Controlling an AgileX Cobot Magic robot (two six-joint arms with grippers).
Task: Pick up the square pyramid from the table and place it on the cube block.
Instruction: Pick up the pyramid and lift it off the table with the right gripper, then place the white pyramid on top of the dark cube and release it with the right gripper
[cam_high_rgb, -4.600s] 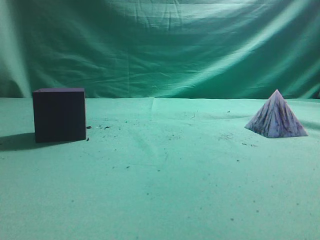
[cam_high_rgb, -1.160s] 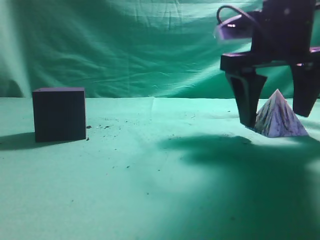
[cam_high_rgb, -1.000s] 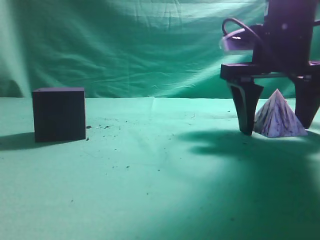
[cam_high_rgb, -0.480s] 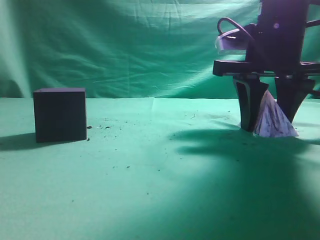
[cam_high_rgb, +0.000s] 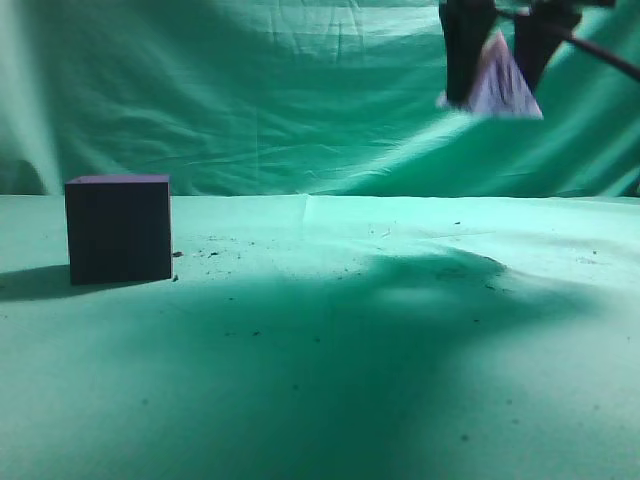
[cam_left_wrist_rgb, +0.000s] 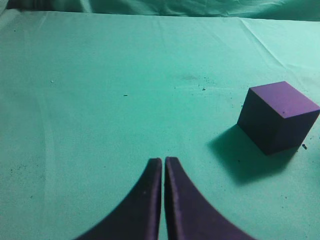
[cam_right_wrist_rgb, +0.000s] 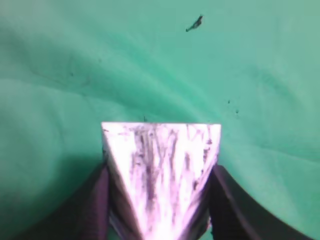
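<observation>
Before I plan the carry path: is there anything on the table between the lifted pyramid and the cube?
Nothing solid: in the exterior view, only green cloth with dark specks and shadow lies between the cube block and the square pyramid held aloft in the right pincer.

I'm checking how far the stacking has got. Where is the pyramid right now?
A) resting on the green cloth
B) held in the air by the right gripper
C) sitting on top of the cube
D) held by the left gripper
B: the right gripper is shut on the pyramid high above the table, while the cube stands bare on the left and the left gripper is shut on nothing.
</observation>
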